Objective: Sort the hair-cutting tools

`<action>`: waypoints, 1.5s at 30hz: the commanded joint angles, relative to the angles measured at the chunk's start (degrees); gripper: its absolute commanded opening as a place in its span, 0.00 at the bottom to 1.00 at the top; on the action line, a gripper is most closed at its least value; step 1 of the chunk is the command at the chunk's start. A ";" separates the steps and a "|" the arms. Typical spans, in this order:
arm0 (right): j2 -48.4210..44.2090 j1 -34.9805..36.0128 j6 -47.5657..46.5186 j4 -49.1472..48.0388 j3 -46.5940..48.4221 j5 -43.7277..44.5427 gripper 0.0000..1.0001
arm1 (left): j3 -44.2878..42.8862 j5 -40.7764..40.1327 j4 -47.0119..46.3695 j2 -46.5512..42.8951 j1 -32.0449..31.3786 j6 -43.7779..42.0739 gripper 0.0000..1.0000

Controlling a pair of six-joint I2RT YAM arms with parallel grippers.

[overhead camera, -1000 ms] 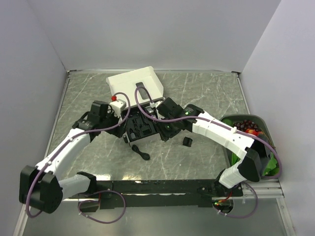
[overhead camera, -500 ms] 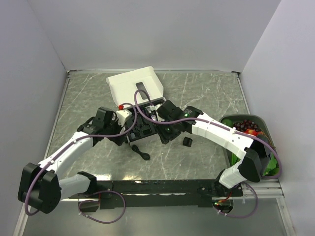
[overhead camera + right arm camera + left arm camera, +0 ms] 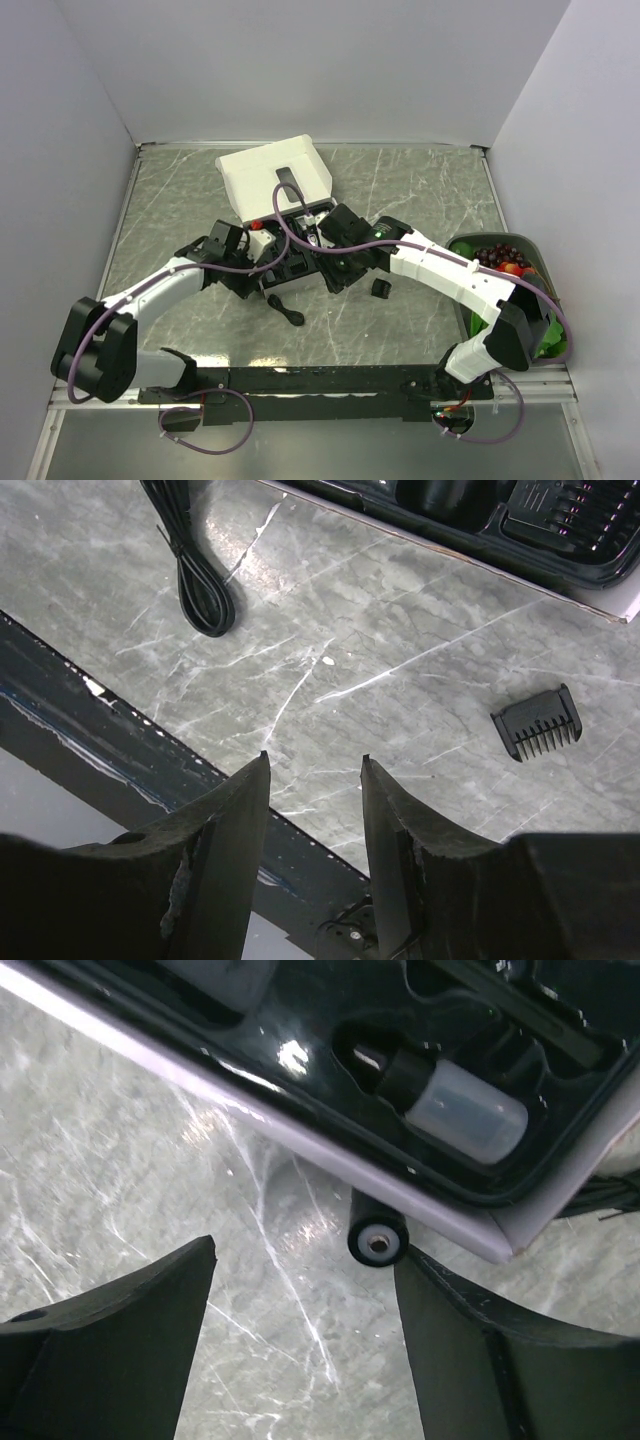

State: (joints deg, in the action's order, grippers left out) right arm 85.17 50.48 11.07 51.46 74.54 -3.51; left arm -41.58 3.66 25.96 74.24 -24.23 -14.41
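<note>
The black tray (image 3: 293, 262) in its white box holds a small clear bottle (image 3: 465, 1112) and a comb attachment (image 3: 555, 515). Another black comb attachment (image 3: 381, 288) (image 3: 537, 723) lies loose on the table right of the tray. My left gripper (image 3: 262, 278) (image 3: 305, 1252) is open and low at the tray's near left edge, with a small black round-ended piece (image 3: 377, 1240) between its fingers. The piece touches the tip of one finger. My right gripper (image 3: 335, 274) (image 3: 315, 758) hangs open and holds nothing by the tray's near right corner. I cannot make out the clipper.
A black cord (image 3: 286, 310) (image 3: 200, 580) lies coiled in front of the tray. The white box lid (image 3: 275, 175) sits behind it. A green bin (image 3: 540, 262) with red and dark items stands at the right edge. The arms' dark base rail (image 3: 120, 750) runs along the near side.
My left arm has come down to the tray's near left edge, and its jaws have narrowed a little. The right arm has hardly moved.
</note>
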 commanded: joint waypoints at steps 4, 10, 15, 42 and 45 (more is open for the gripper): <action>-3.08 0.50 0.36 -0.84 -0.63 0.61 0.49 | -4.38 0.38 -2.66 2.14 -0.29 -2.20 0.77; -2.20 0.50 0.09 -0.66 0.16 0.78 0.49 | -6.14 4.41 -2.93 3.11 -0.38 -3.25 0.77; -1.93 0.59 0.09 -0.84 0.43 0.78 0.49 | -7.11 8.46 -1.96 3.55 -0.56 -4.13 0.75; -0.97 0.50 0.35 -1.19 0.16 0.34 0.41 | -11.41 11.37 4.10 5.57 -0.82 -2.46 0.14; -0.97 0.50 0.44 -1.63 0.51 -0.09 0.42 | -14.39 11.01 6.38 6.27 -0.82 0.08 0.01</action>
State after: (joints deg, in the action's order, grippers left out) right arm 85.17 50.50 11.09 51.00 74.50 -3.49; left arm -50.78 14.72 29.67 79.85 -24.77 -16.82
